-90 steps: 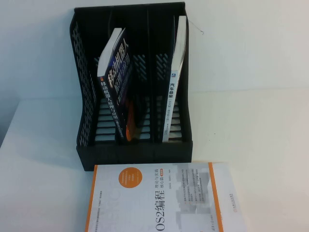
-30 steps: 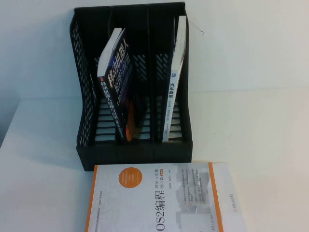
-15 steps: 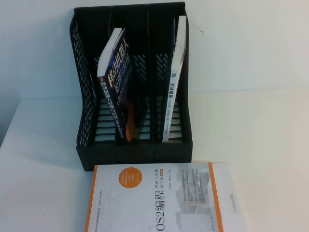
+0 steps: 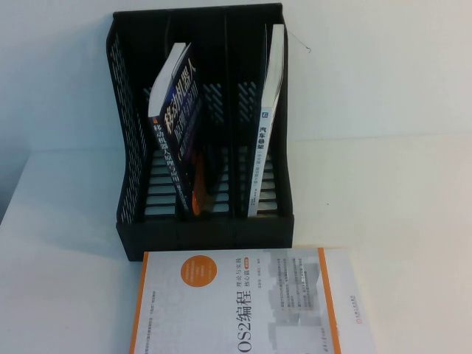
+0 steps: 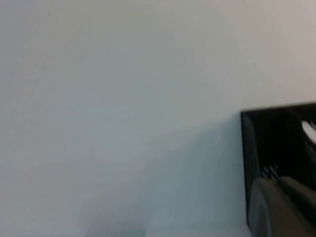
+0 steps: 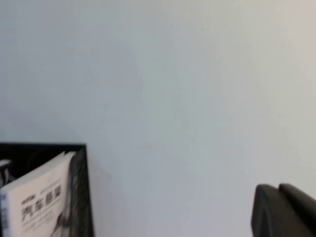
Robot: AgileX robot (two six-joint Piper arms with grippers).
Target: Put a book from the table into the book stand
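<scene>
A white book with orange bands [image 4: 243, 304] lies flat on the white table at the front, just before the black book stand [image 4: 133, 147]. The stand holds a dark blue book [image 4: 174, 133] leaning in its left-middle slot and a white book [image 4: 267, 125] upright in its right slot. Neither arm shows in the high view. My left gripper [image 5: 277, 181] is shut and empty, raised, with the stand's left wall [image 5: 252, 148] behind it. My right gripper [image 6: 277, 187] is shut and empty, raised, to the right of the stand [image 6: 81, 187] and its white book [image 6: 39, 202].
The white wall stands behind the stand. Bare white table [image 4: 383, 206] lies to the right and left of the stand.
</scene>
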